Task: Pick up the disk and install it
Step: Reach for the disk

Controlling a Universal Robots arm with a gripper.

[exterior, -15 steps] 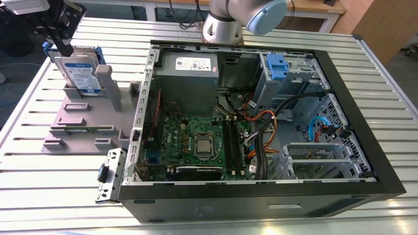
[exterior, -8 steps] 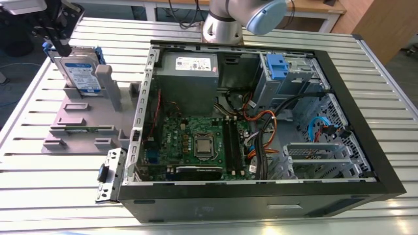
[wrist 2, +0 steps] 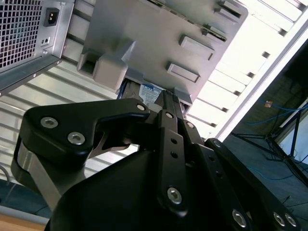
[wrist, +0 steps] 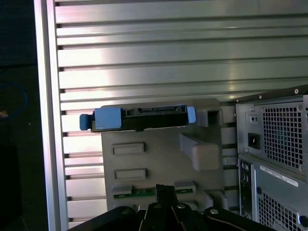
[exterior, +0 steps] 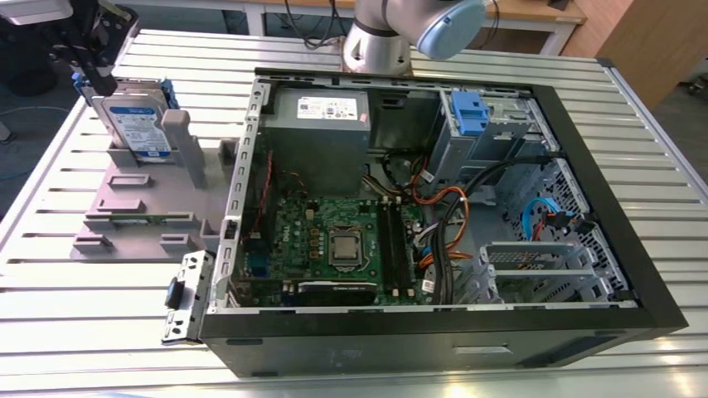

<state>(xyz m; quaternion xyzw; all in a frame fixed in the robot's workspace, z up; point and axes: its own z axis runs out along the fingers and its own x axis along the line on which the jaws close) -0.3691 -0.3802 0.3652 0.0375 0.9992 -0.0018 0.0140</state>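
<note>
The disk (exterior: 138,124), silver with a white-and-blue label and a blue carrier, stands upright in the grey plastic stand (exterior: 133,207) at the exterior view's upper left. My black gripper (exterior: 99,83) hangs just above and beside the disk's top corner, on the exterior view's left. The first wrist view shows the disk (wrist: 139,118) edge-on in the stand (wrist: 159,154), apart from my fingertips (wrist: 163,188). In the second wrist view the fingers (wrist 2: 166,96) meet in one narrow bar with nothing between them, and the disk's label (wrist 2: 148,89) peeks out behind.
An open computer case (exterior: 443,332) lies on the slatted metal table (exterior: 66,332), with the motherboard, cables, a grey power supply (exterior: 321,108) and a blue-tabbed drive cage (exterior: 470,116) inside. The arm's base (exterior: 382,41) stands behind the case.
</note>
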